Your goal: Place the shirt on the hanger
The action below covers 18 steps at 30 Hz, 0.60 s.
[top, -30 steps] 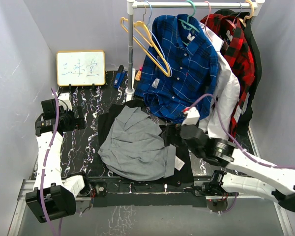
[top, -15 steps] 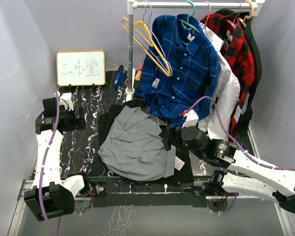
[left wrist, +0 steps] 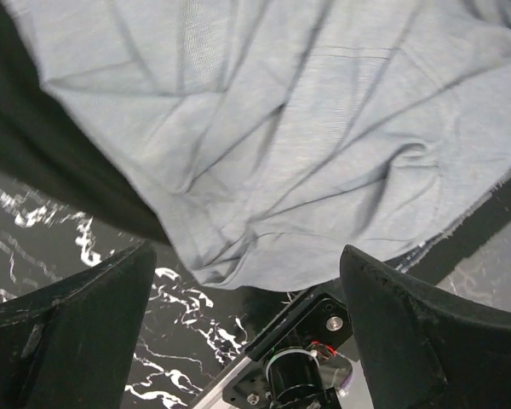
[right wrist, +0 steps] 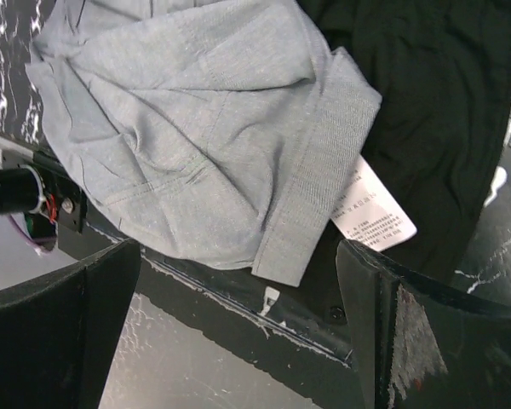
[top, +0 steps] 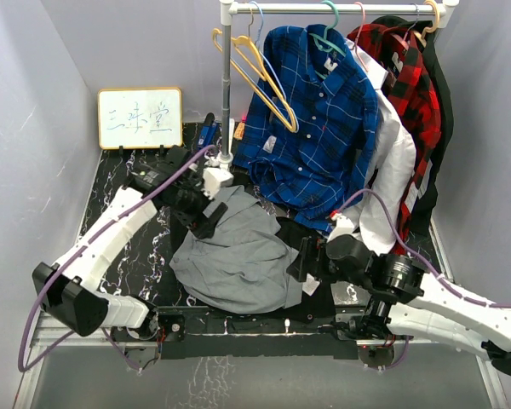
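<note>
Left arm has swung in from the desk's left edge and now reaches across over the shirt's far left corner, while the right arm has pulled back toward the near right hem. We see the shirt lying crumpled on the black cloth at the front of the desk, with the hanger up on the rail, well apart. It looks thin, soft and floppy, so we'd pinch the collar or a shoulder seam, not a loose fold. Left jaws hover above the fabric, spread wide, gripping nothing. Right jaws gape just as wide over the hem by the white label, also empty.
</note>
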### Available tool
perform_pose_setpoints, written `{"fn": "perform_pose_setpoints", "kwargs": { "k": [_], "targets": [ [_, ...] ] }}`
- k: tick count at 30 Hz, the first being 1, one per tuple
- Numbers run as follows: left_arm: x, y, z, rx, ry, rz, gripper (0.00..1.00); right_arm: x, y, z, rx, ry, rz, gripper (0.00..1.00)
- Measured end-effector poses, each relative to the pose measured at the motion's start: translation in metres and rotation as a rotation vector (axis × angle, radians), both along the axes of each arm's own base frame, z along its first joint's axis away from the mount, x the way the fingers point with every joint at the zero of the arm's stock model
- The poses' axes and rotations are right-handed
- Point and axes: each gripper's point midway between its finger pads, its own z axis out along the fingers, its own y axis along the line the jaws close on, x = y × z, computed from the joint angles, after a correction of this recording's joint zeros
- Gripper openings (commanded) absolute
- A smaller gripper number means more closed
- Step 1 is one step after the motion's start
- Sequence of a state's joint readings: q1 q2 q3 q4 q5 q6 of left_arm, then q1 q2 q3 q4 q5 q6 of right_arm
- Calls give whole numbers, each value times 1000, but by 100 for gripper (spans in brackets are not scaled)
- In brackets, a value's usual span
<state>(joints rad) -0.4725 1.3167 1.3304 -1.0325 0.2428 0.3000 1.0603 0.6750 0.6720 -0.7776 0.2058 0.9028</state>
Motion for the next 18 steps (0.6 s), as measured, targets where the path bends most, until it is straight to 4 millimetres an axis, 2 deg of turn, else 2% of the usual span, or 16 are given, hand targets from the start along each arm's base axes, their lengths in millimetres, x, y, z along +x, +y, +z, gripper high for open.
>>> {"fn": "perform_pose_setpoints", "kwargs": {
  "k": [3, 5, 7, 12, 15, 18],
  "targets": [
    [-10, -25, -1, -5, 25, -107, 87, 0, -9, -1, 7, 28, -69, 98],
    [-17, -38, -3, -20, 43, -157, 84, 0, -11, -9, -18, 60, -98, 98],
    [-21, -43, -3, -34, 54, -176, 82, 1, -10, -22, -62, 94, -119, 98],
    [-13, -45, 3, -55, 0, -166, 78, 6, -10, -57, -185, 140, -153, 96],
    [-11, -42, 8, -71, -33, -147, 78, 13, -7, -66, -204, 126, -173, 86],
    [-9, -35, 12, -97, -46, -111, 78, 20, 1, -73, -189, 108, -182, 69]
  ]
}}
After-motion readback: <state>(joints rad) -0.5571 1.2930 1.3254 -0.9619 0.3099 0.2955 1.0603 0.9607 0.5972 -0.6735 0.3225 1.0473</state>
